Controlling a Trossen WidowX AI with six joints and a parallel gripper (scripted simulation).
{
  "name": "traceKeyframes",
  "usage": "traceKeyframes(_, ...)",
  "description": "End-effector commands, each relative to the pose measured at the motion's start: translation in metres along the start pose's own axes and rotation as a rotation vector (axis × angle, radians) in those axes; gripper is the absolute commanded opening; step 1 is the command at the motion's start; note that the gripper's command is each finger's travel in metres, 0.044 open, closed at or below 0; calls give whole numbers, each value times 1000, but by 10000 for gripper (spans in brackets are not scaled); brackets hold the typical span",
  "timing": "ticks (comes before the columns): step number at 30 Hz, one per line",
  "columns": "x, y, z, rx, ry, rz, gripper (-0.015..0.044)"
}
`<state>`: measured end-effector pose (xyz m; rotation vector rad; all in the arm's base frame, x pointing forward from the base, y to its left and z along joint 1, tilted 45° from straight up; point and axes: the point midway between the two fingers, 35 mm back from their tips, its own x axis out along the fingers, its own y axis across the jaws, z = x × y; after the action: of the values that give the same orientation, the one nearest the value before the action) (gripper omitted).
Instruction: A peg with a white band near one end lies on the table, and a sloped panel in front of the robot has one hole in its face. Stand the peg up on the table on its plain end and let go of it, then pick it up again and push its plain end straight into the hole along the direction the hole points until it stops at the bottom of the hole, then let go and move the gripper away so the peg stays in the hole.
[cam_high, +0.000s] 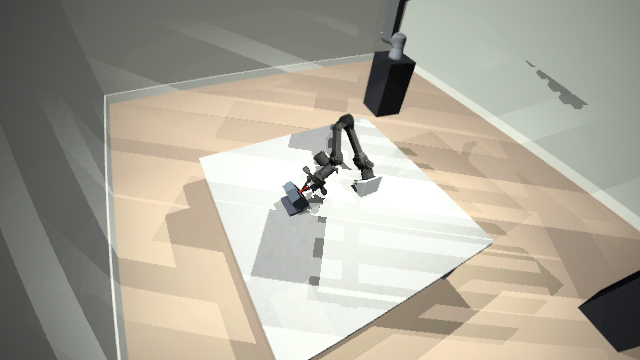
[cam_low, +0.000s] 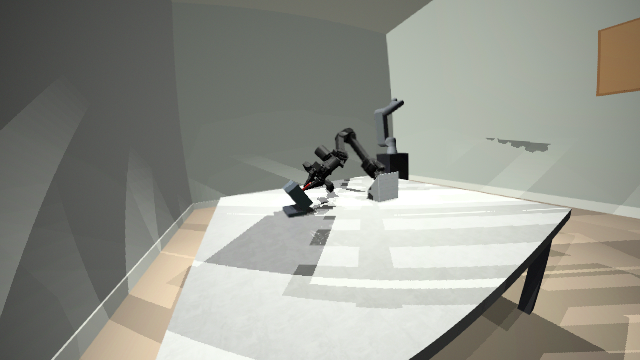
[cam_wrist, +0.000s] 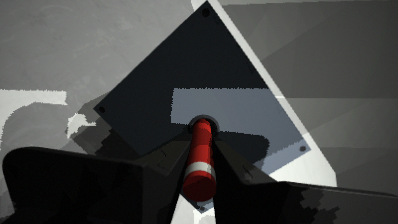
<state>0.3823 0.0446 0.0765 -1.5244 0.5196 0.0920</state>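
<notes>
The red peg (cam_high: 303, 190) (cam_low: 306, 187) (cam_wrist: 201, 145) has a white band near the end closer to the wrist camera. My gripper (cam_high: 309, 188) (cam_low: 311, 184) is shut on the peg, with a black finger on each side of it in the wrist view. The sloped panel (cam_high: 301, 200) (cam_low: 300, 197) (cam_wrist: 150, 75) is dark blue-grey and faces the arm. The peg's plain end is at the hole (cam_wrist: 216, 123) and appears to be inside its mouth, with the ring showing around it. How deep it sits is hidden. The banded end sticks out towards the camera.
The panel stands on a flat base (cam_high: 293, 209) (cam_low: 295, 212) on the white table (cam_high: 380, 260) (cam_low: 400, 240). A light grey block (cam_high: 370, 187) (cam_low: 387, 187) stands beside the arm's base. Shadows cross the table and panel.
</notes>
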Motion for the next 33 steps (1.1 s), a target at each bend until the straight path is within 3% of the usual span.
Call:
traceKeyframes(1, 2, -2, 1, -2, -3, -4, 0)
traceKeyframes(20, 3, -1, 1, 0, 2, 0, 0)
traceKeyframes(33, 3, -1, 1, 0, 2, 0, 341)
